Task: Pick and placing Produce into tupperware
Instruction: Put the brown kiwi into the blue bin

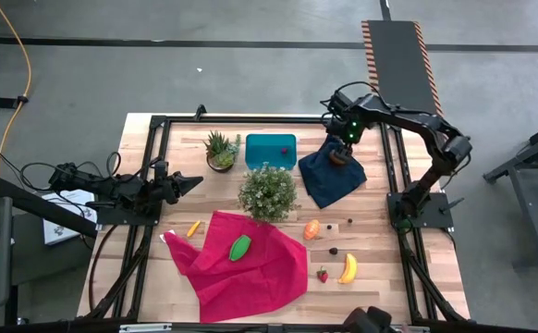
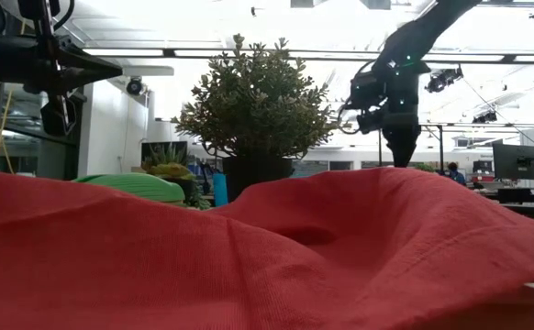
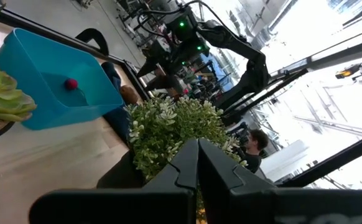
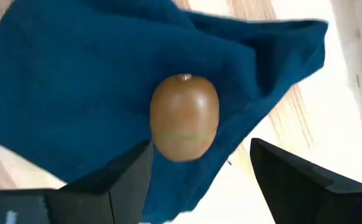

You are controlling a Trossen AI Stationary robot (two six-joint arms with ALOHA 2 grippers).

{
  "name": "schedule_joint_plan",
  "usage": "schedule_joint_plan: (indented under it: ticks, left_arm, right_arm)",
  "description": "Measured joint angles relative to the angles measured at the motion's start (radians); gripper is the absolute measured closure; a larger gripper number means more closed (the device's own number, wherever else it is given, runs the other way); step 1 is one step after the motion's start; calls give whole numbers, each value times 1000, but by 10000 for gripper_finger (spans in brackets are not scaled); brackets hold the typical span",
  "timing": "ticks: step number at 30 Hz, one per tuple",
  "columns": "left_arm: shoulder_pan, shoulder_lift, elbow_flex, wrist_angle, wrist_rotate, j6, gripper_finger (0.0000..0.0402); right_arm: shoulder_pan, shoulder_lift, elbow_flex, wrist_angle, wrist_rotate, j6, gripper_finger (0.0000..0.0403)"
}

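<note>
From the right wrist view alone I see the brown oval (image 4: 185, 117) lying lengthwise on the navy cloth (image 4: 75, 81) between the released right end effector (image 4: 199, 180).

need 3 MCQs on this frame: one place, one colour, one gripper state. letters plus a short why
1. Where does the brown oval lie?
A. in the tub
B. on the navy cloth
C. on the red cloth

2. What colour is the piece on the red cloth?
A. green
B. yellow
C. orange

3. How does the right gripper stand?
A. shut on the oval
B. open over the oval
C. shut, empty

Answers: B, the right wrist view shows it resting on blue fabric; A, the high view shows a green piece there; B, its fingers stand apart either side of the oval without touching it.
</note>
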Motion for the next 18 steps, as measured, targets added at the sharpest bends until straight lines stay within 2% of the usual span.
schedule_joint_plan:
  ticks: [6, 18]
  left_arm:
    - [0, 0, 0, 0, 0, 0, 401]
    - [0, 0, 0, 0, 0, -1, 401]
  right_arm:
    - [-1, 18, 0, 17, -59, -1, 141]
    - [-2, 108, 0, 33, -39, -11, 105]
